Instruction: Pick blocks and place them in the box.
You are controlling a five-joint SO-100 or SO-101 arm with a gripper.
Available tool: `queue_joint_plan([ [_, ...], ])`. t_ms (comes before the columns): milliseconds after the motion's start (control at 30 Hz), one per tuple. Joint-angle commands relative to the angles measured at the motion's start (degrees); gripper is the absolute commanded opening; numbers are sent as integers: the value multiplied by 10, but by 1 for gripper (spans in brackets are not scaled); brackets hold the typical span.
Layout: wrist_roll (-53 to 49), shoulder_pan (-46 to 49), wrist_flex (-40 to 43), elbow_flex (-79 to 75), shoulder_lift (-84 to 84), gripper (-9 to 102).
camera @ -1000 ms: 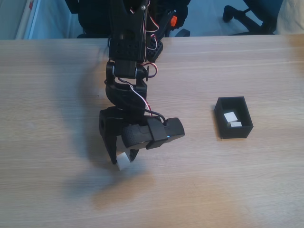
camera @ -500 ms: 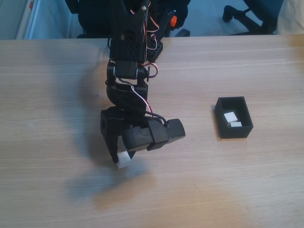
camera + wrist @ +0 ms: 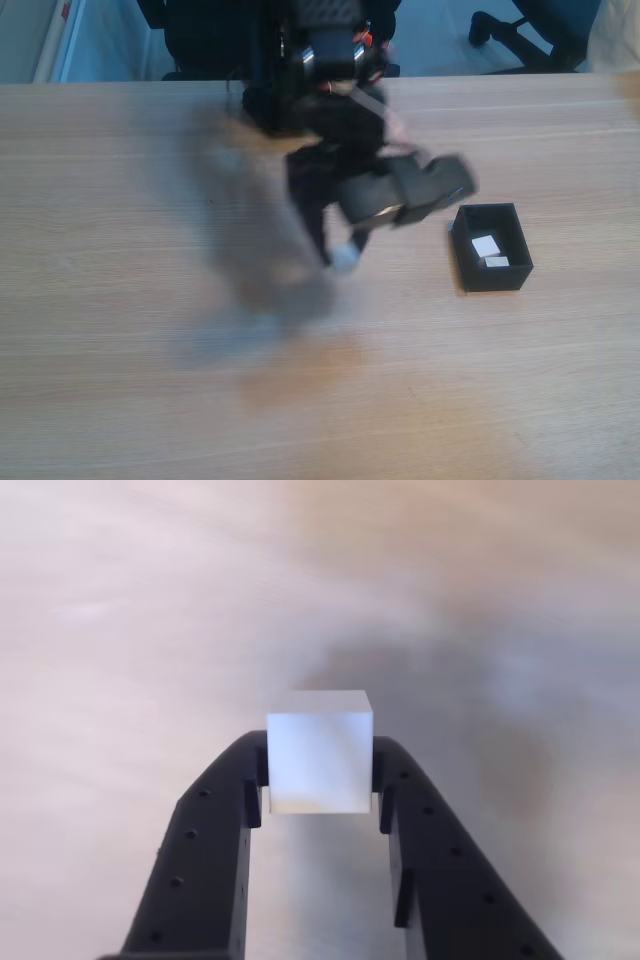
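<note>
Fixed view, left to right: the patch of table (image 3: 150, 330) where the arm stood a second ago is bare now. The arm has lifted and swung right; its outline is smeared by motion. The gripper (image 3: 340, 255) hangs over the table just left of the box (image 3: 468, 262), with the white cube (image 3: 345, 257) at its tips, off the wood.

Wrist view: both black jaws are clamped on the cube (image 3: 320, 750), one on each side face, held square. The table below is blurred.

In the box, two white cubes (image 3: 485, 246) lie on the floor.

Judgement: pick done, carry under way; this looks like the third and last block. What remains is to get over the opening and release.
</note>
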Motion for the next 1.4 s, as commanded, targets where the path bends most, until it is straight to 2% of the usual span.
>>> queue_joint_plan([
  [0,103,-90,52,-4,74,3],
  [200,299,-233,88,-20,114,3],
  [433,411,-298,24,-33,77,3],
  [833,409,-279,-85,-55,-18,9],
  [1200,430,-282,-62,-67,-25,11],
  [1367,413,-247,-29,-4,31,0],
])
